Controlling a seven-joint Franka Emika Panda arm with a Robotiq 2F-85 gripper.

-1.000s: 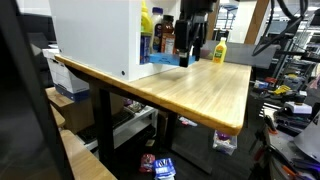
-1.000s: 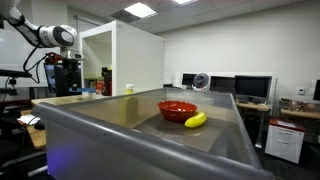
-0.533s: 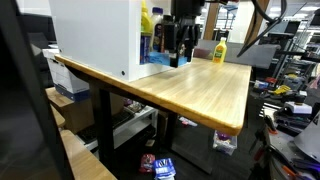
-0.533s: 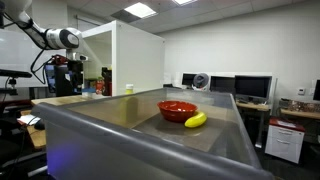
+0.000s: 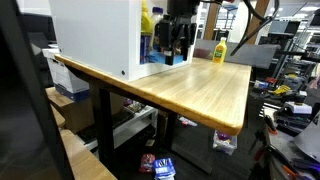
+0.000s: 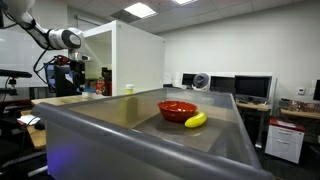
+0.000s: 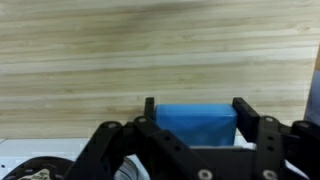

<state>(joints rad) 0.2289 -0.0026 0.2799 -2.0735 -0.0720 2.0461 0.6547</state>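
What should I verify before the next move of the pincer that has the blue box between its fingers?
1. Blue box fills the gap between the fingers of the pincer: ok.
2. Blue box clear of the wooden table: ok.
3. Space to the white cabinet: cannot tell; it stands close.
4. Yellow bottle apart from the pincer: ok.
5. Red bowl and banana far from the pincer: ok.

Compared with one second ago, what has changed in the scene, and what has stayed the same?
The hand has moved sideways over the table, away from the yellow bottle and toward the white cabinet. Its grip looks unchanged, with the blue box between its fingers. The yellow bottle, the red bowl and the banana stayed in place.
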